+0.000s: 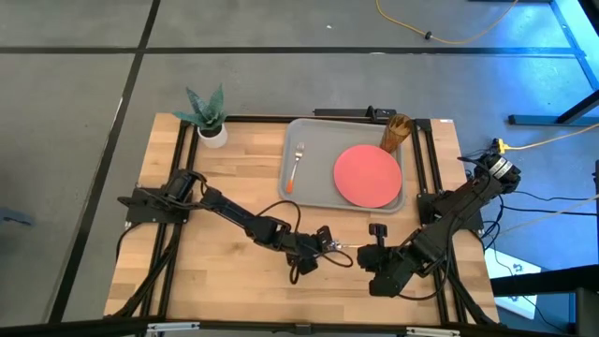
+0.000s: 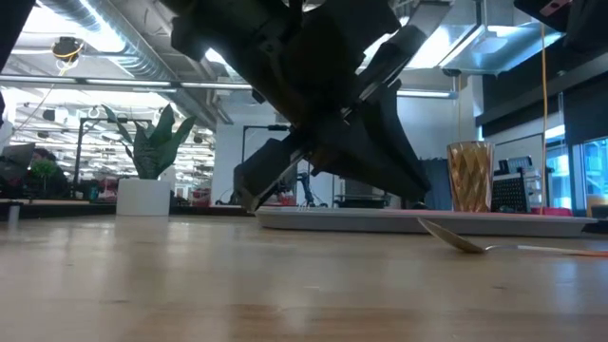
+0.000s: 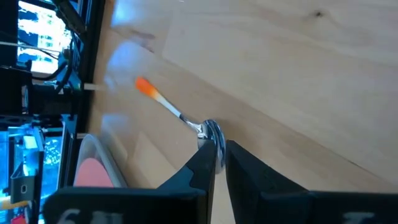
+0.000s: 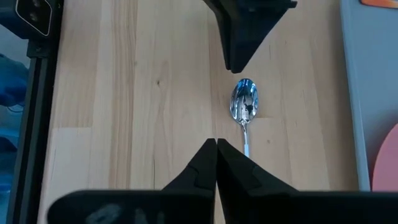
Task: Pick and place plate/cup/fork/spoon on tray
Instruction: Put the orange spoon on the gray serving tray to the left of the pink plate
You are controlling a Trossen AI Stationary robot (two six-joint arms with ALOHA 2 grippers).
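The spoon (image 4: 244, 102) lies bowl up on the bare wood near the table's front edge, with its orange handle end (image 3: 143, 86) toward the table's right. My left gripper (image 3: 221, 155) comes slanting down from the left, its fingertips a narrow gap apart at the tip of the bowl. My right gripper (image 4: 216, 144) hangs shut above the handle (image 4: 247, 148). The grey tray (image 1: 314, 192) at the far right carries the fork (image 1: 297, 167), the pink plate (image 1: 368, 175) and the amber cup (image 1: 396, 134). My left gripper has its fingertips (image 3: 205, 163) right at the tip of the spoon's bowl (image 3: 212, 132), slanting down from the table's left and in line with the spoon. I cannot tell whether they touch it. The spoon (image 2: 456, 237) lies flat on the table.
A white pot with a green plant (image 1: 211, 117) stands at the far left corner. Black frame rails run along the table's edges (image 4: 37, 74). Bare wood (image 1: 215, 271) lies to the left and near side of the two grippers.
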